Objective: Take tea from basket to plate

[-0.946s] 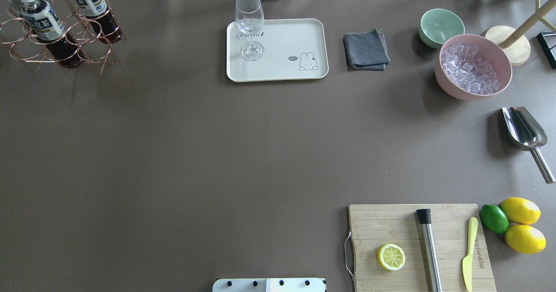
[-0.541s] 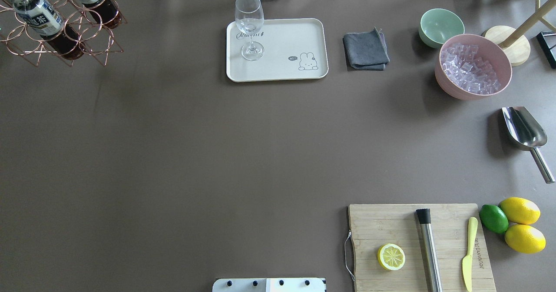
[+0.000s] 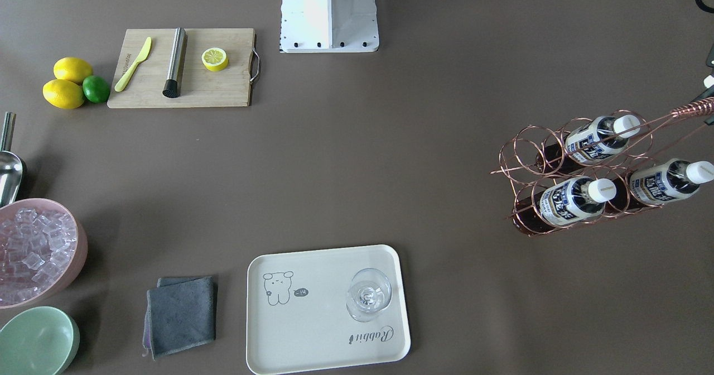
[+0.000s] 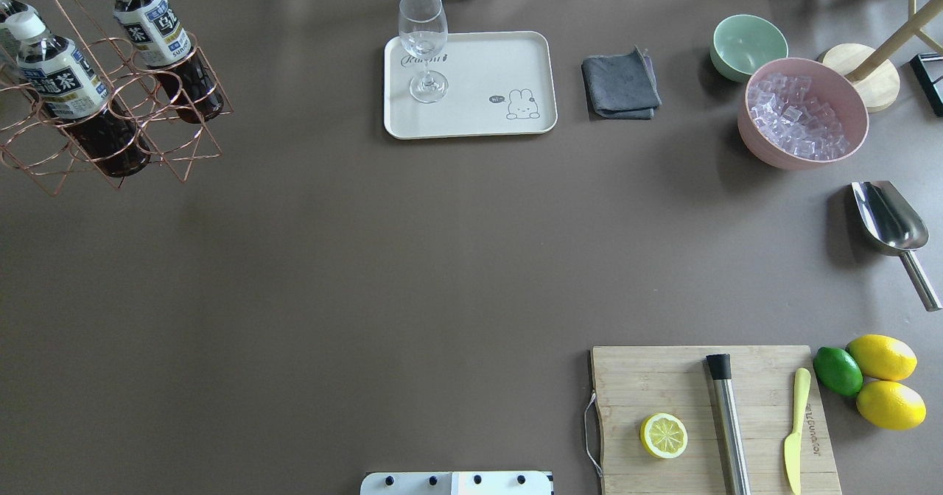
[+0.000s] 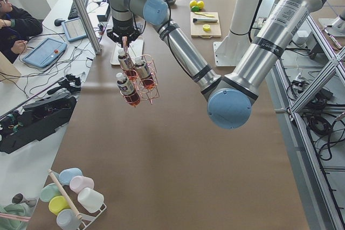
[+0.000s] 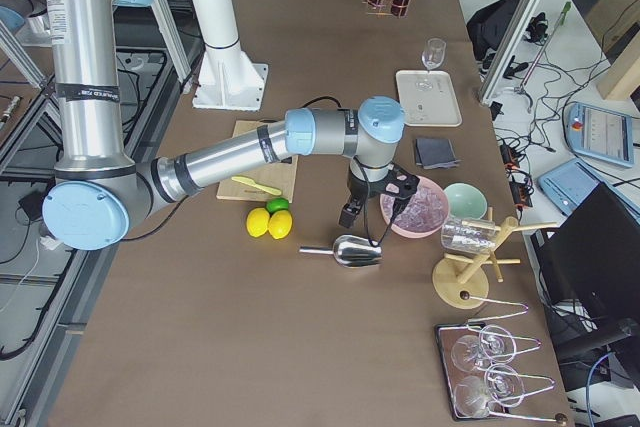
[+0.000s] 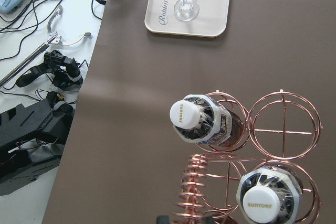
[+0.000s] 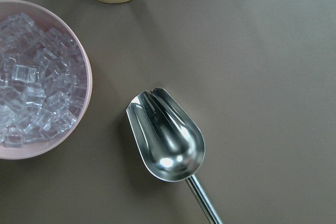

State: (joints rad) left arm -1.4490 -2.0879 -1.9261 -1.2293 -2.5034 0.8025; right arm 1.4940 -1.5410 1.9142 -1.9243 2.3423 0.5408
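A brown mat covers the long table [image 4: 368, 274]. Near its left end the left gripper [image 5: 124, 38] is clamped on the coiled handle of the copper wire basket [image 7: 283, 129], which hangs tilted, clear of the surface. All three tea bottles [image 3: 574, 199] sit in its rings. Their blue-and-white labels carry Chinese characters, and two white caps read "SUNTORY". The cream tray [image 4: 486, 68], lettered "Rabbit", lies well apart and carries a wine glass [image 4: 423, 46]. The right gripper [image 6: 368, 212] hovers over a steel ice scoop [image 8: 168, 137]; its fingers are wide apart.
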